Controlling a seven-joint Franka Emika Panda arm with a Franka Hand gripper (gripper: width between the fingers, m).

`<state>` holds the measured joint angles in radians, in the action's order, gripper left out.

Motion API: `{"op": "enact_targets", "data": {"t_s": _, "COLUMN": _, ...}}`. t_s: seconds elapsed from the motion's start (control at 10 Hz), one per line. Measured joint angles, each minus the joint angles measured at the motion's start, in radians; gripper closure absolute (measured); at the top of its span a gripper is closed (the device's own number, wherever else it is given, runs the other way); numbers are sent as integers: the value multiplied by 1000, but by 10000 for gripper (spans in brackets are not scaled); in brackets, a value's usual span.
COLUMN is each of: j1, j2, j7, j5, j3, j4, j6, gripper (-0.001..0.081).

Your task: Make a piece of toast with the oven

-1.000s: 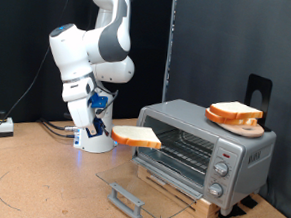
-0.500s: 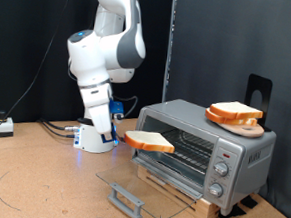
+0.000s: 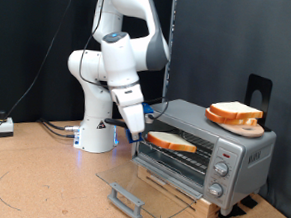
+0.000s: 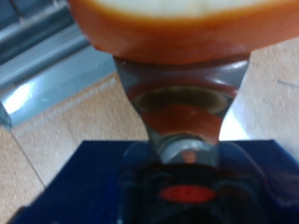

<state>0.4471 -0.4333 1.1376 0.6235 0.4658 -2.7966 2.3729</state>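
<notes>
The silver toaster oven (image 3: 241, 149) stands at the exterior view's right with its glass door (image 3: 140, 184) dropped open and flat. My gripper (image 3: 146, 135) is shut on the black handle of a spatula carrying a piece of toast (image 3: 171, 142), a pale slice with a tan crust. It holds the slice level, partly inside the oven's opening just above the wire rack (image 3: 187, 157). In the wrist view the slice's crust (image 4: 177, 28) spans the top of the frame above the spatula's metal neck. Two more slices lie stacked on a round wooden plate (image 3: 242, 124) on top of the oven.
The oven sits on a wooden board (image 3: 194, 201). Its knobs (image 3: 220, 170) are on the right panel. A black stand (image 3: 258, 92) rises behind the plate. The arm's white base (image 3: 95, 136) stands at the back, with cables (image 3: 54, 128) to its left.
The arm has swung to the exterior view's right, carrying the toast from in front of the open door into the oven's opening.
</notes>
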Motion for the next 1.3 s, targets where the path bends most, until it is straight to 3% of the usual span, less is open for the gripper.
{"op": "enact_targets", "data": {"t_s": 0.3, "j1": -46, "j2": -46, "j7": -44, "j5": 12, "j3": 62, "j4": -19, "j6": -10, "gripper": 411}}
{"op": "enact_targets", "data": {"t_s": 0.5, "j1": -48, "j2": -61, "j7": -60, "j5": -1, "j3": 88, "j4": -33, "j6": -10, "gripper": 411}}
{"op": "enact_targets", "data": {"t_s": 0.9, "j1": 10, "j2": -61, "j7": -69, "j5": -66, "j3": 113, "j4": -58, "j6": 27, "gripper": 411}}
{"op": "enact_targets", "data": {"t_s": 1.3, "j1": 52, "j2": -62, "j7": -25, "j5": -67, "j3": 85, "j4": -46, "j6": 23, "gripper": 411}}
